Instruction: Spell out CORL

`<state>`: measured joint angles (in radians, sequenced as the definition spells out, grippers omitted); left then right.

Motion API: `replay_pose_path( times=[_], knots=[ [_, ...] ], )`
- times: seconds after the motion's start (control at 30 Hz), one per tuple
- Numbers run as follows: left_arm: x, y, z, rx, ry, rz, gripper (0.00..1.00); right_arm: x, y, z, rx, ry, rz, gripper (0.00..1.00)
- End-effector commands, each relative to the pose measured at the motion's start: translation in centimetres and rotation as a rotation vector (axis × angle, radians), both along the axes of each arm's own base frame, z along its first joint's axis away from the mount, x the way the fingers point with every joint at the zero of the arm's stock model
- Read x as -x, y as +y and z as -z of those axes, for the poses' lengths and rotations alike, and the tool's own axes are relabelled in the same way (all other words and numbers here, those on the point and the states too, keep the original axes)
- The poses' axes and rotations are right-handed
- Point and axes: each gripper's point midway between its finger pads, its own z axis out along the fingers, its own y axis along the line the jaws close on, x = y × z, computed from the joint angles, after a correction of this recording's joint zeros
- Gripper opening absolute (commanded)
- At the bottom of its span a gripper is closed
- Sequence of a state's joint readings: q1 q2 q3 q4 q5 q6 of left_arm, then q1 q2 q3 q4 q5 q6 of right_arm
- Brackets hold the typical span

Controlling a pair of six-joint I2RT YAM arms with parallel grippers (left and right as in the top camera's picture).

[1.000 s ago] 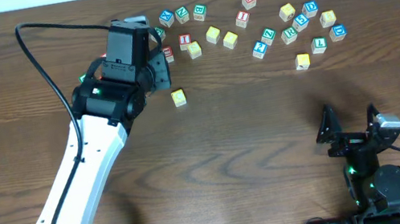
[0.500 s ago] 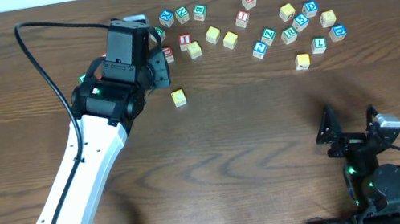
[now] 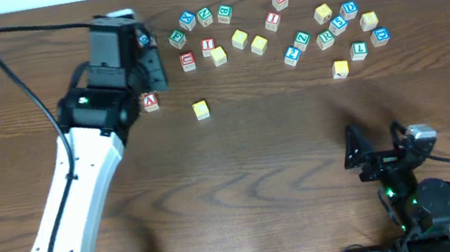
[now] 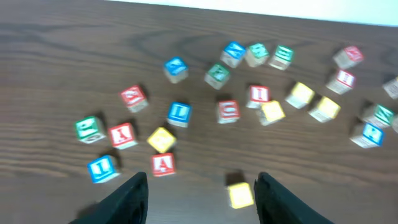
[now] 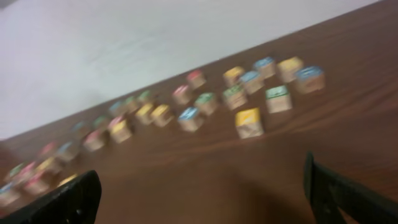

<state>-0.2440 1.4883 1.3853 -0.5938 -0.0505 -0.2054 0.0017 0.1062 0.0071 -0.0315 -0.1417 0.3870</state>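
Note:
One yellow-topped cube (image 3: 200,109) lies apart from the rest, below the scattered row; in the left wrist view this cube (image 4: 240,195) sits just inside the right finger's line, farther ahead. A blue cube that reads like an L (image 4: 179,114) lies among red and green cubes. Other yellow-topped cubes (image 3: 239,39) sit in the row. Most letters are too small to read, so I cannot pick out the R. My left gripper (image 3: 152,65) (image 4: 202,199) hangs open and empty above the left cluster. My right gripper (image 3: 375,139) (image 5: 205,205) is wide open near the front edge, holding nothing.
A red A cube (image 3: 150,102) lies just below the left gripper. A red C cube (image 3: 187,60) and a red I cube (image 3: 208,46) sit in the row. Another cluster of cubes (image 3: 345,23) lies at the back right. The left arm hides several cubes at far left.
The left arm has swung left and uncovered the red A cube. The right gripper has shifted slightly left. The lone yellow cube has not moved.

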Motion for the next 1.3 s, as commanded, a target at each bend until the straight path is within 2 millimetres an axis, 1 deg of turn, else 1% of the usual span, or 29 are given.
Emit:
replay_pose_path(
  times=[0.0, 0.07, 0.13, 0.2, 0.23, 0.3, 0.5, 0.6, 0.67, 0.73, 0.77, 0.87, 0.97, 1.0, 1.13, 1.17, 1.27],
  knots=[
    [-0.1, 1.2, -1.1, 0.03, -0.023, -0.015, 0.54, 0.5, 3.1, -0.7, -0.052, 0.0, -0.187, 0.99],
    [-0.1, 1.3, -1.1, 0.049, -0.019, -0.01, 0.54, 0.4, 3.4, -1.4, -0.053, 0.01, -0.206, 0.99],
    [-0.1, 1.4, -1.1, 0.051, -0.017, -0.009, 0.54, 0.1, 3.4, -2.2, -0.019, 0.011, -0.21, 0.99],
    [-0.1, 1.4, -1.1, 0.051, -0.017, -0.009, 0.54, -0.7, 3.4, -3.8, 0.053, 0.01, -0.217, 0.99],
    [-0.1, 1.4, -1.1, 0.051, -0.017, -0.009, 0.54, -1.4, 3.4, -5.0, 0.082, 0.016, -0.223, 0.99],
    [-0.1, 1.4, -1.0, 0.05, -0.013, -0.009, 0.54, -2.8, 3.4, -6.6, 0.085, 0.038, -0.227, 0.99],
    [0.9, 1.6, 0.0, 0.039, 0.042, -0.011, 0.55, -7.9, 5.8, -11.5, 0.045, 0.11, -0.372, 0.99],
    [1.2, 1.6, 0.2, 0.037, 0.058, -0.011, 0.55, -10.9, 6.7, -12.7, 0.031, 0.201, -0.399, 0.99],
    [1.2, 1.6, 0.3, 0.036, 0.061, -0.011, 0.55, -12.9, 7.3, -13.0, 0.03, 0.274, -0.401, 0.99],
    [1.2, 1.6, 0.3, 0.036, 0.06, -0.011, 0.55, -15.1, 8.0, -13.0, 0.053, 0.348, -0.396, 0.99],
    [1.2, 1.6, 0.3, 0.036, 0.06, -0.011, 0.56, -16.4, 8.6, -12.9, 0.072, 0.398, -0.402, 0.99],
    [1.2, 1.6, 0.3, 0.036, 0.061, -0.011, 0.55, -19.2, 10.3, -12.2, 0.109, 0.514, -0.407, 0.99],
    [1.2, 1.6, 0.3, 0.036, 0.061, -0.011, 0.55, -21.7, 11.8, -11.1, 0.157, 0.621, -0.406, 0.99],
    [1.2, 1.6, 0.3, 0.036, 0.061, -0.011, 0.55, -22.3, 12.0, -10.8, 0.169, 0.644, -0.401, 0.99],
    [1.2, 1.6, 0.3, 0.036, 0.061, -0.011, 0.55, -25.1, 12.8, -7.8, 0.243, 0.757, -0.346, 0.99],
    [1.2, 1.6, 0.3, 0.036, 0.061, -0.011, 0.55, -25.8, 13.2, -6.4, 0.262, 0.79, -0.339, 0.99],
    [1.2, 1.6, 0.3, 0.036, 0.061, -0.011, 0.55, -26.8, 14.4, -3.3, 0.274, 0.839, -0.355, 0.99]
  ],
)
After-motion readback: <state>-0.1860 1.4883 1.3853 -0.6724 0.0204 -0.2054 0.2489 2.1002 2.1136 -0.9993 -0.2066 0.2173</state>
